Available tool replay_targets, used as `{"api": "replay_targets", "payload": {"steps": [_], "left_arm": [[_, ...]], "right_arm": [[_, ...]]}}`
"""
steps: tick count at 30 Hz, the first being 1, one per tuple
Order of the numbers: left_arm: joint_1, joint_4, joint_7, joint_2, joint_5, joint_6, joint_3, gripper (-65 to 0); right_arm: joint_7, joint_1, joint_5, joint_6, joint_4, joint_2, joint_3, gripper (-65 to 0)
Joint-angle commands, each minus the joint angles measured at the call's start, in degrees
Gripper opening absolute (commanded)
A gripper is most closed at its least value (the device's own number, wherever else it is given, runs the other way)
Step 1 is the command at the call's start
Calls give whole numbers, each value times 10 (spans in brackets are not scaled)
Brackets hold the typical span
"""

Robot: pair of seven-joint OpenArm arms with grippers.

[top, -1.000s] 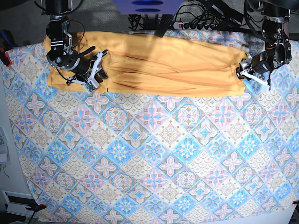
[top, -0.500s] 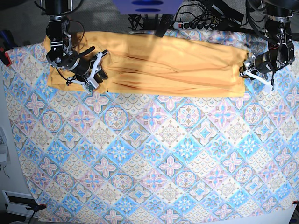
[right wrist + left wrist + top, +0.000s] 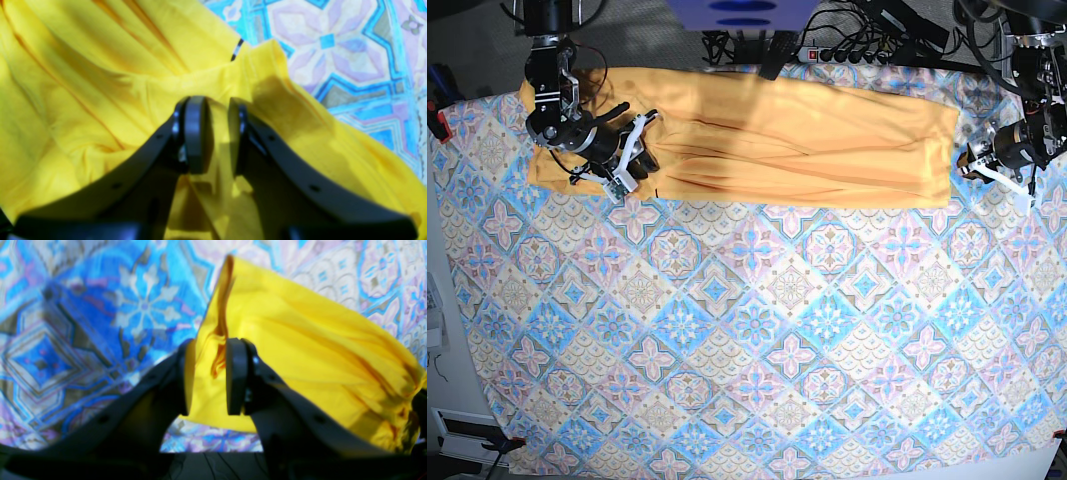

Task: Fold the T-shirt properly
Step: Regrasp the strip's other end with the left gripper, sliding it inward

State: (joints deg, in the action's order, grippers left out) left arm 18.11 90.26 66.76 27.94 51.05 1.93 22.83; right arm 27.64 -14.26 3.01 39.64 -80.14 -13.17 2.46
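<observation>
The mustard T-shirt (image 3: 777, 140) lies stretched sideways along the far edge of the table. My right gripper (image 3: 632, 155) is above its left part. In the right wrist view this gripper (image 3: 218, 133) is part open above the yellow fabric (image 3: 83, 83), holding nothing, near the dark collar trim (image 3: 237, 50). My left gripper (image 3: 970, 160) is at the shirt's right edge. In the left wrist view it (image 3: 206, 376) is part open above that edge of the shirt (image 3: 300, 350), which lies flat on the cloth.
A blue-pink patterned tablecloth (image 3: 757, 330) covers the table. A power strip (image 3: 847, 55) and cables lie behind the shirt. A red clamp (image 3: 437, 125) holds the cloth at the left edge. A blue object (image 3: 742, 12) is at the top.
My left gripper has moved to the right and up without the shirt, and the right end of the shirt is unchanged. My right gripper has hardly moved.
</observation>
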Motion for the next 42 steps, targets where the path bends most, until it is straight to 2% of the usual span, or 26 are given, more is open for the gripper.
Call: {"api": "replay_targets", "payload": {"steps": [1, 11, 17, 26, 28, 31, 33, 35, 37, 42], "left_arm": [[-6, 10, -8, 11, 8, 3, 1, -455], [-25, -5, -8, 27, 6, 3, -56, -438], [-41, -65, -8, 28, 6, 3, -57, -437], [-42, -65, -7, 28, 8, 4, -57, -436], [-43, -65, -2, 28, 8, 4, -57, -400], [-44, -64, 17, 31, 12, 7, -57, -260], [-44, -56, 16, 38, 10, 36, -57, -148], [-44, -55, 16, 39, 8, 56, -57, -82], [-44, -56, 14, 40, 8, 61, -57, -74], [-57, -63, 14, 37, 2, 61, -57, -125]], "right_arm": [[34, -4, -21, 4, 4, -1, 0, -524], [34, -4, -21, 4, 4, -1, 0, -524], [34, -4, -21, 4, 3, -1, 0, -524], [34, -4, -21, 4, 2, -1, 0, -524], [34, -4, -21, 4, 2, -1, 0, -524], [34, -4, -21, 4, 2, -1, 0, -524], [34, -4, -21, 4, 2, -1, 0, -524], [34, -4, -21, 4, 2, -1, 0, -524], [34, -4, -21, 4, 2, -1, 0, -524], [34, -4, -21, 4, 1, -1, 0, -524]]}}
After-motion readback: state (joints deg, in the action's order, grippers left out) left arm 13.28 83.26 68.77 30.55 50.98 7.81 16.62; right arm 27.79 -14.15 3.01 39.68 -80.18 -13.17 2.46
